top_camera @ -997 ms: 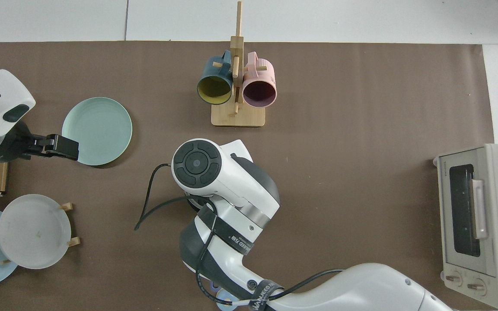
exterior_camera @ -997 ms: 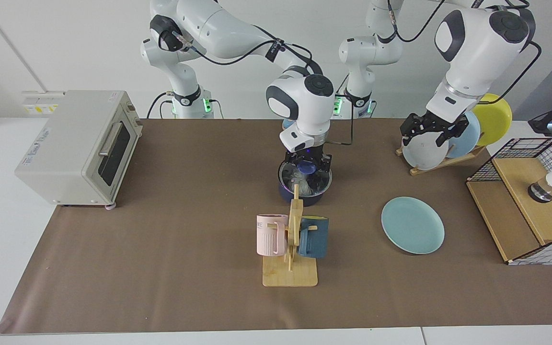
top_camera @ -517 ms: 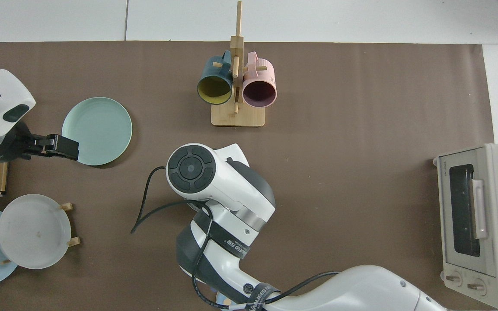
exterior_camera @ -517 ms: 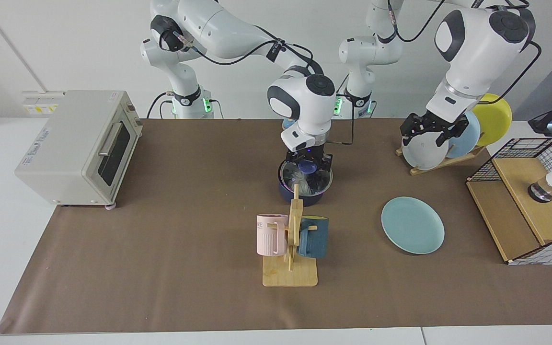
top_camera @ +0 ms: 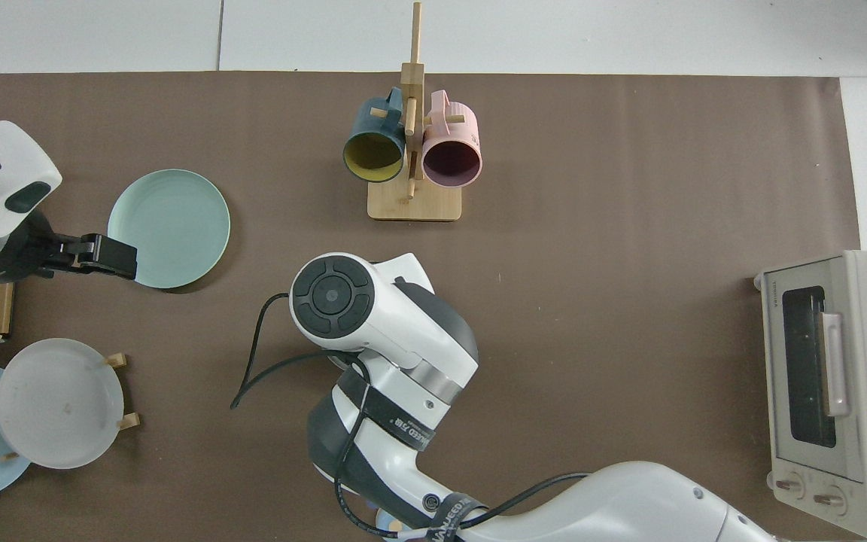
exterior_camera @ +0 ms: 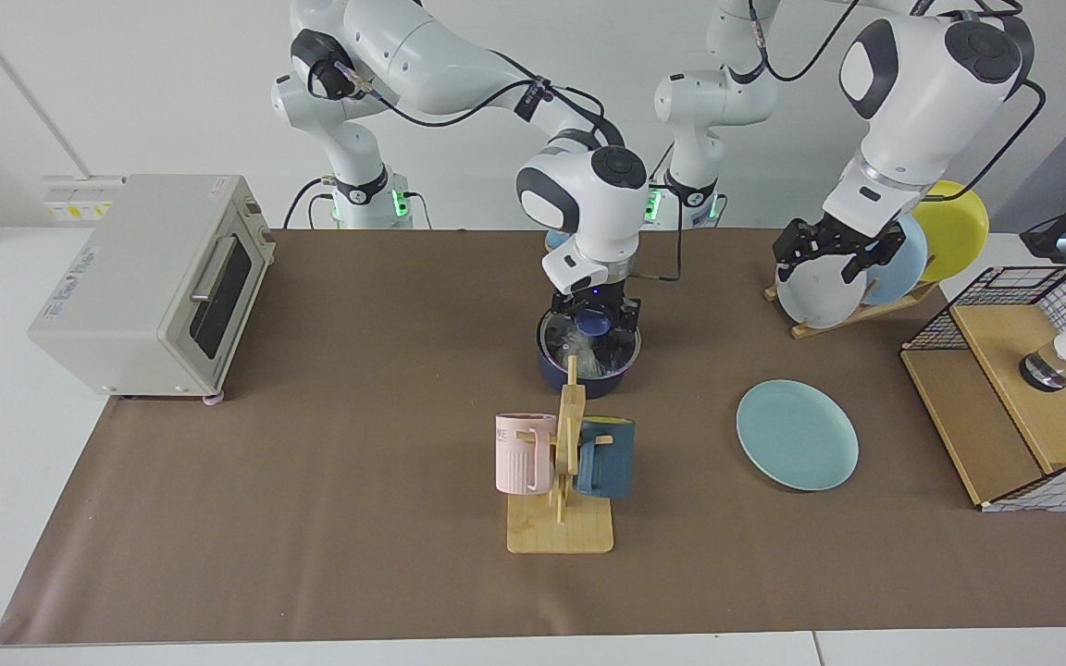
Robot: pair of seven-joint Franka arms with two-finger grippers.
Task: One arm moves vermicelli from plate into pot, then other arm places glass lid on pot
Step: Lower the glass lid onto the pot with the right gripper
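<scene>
The navy pot [exterior_camera: 588,377] stands at the table's centre with the glass lid [exterior_camera: 612,350] lying on it. Pale vermicelli [exterior_camera: 579,351] shows through the glass. My right gripper [exterior_camera: 595,313] holds the lid, one finger on each side of the blue knob [exterior_camera: 594,323]. The teal plate [exterior_camera: 797,435] [top_camera: 170,226] lies bare. My left gripper [exterior_camera: 834,254] [top_camera: 102,256] waits open and holds nothing, in front of the plate rack. In the top view the right arm's hand [top_camera: 373,316] hides the pot and lid.
A wooden mug rack [exterior_camera: 563,518] [top_camera: 412,203] with a pink and a navy mug stands close in front of the pot. The plate rack [exterior_camera: 852,310] holds white, sky-blue and yellow plates. A toaster oven [exterior_camera: 154,277] [top_camera: 825,391] and a wire basket [exterior_camera: 1014,388] stand at the table's ends.
My right gripper has risen slightly above the pot while the lid stayed in place on it. The left arm has not moved.
</scene>
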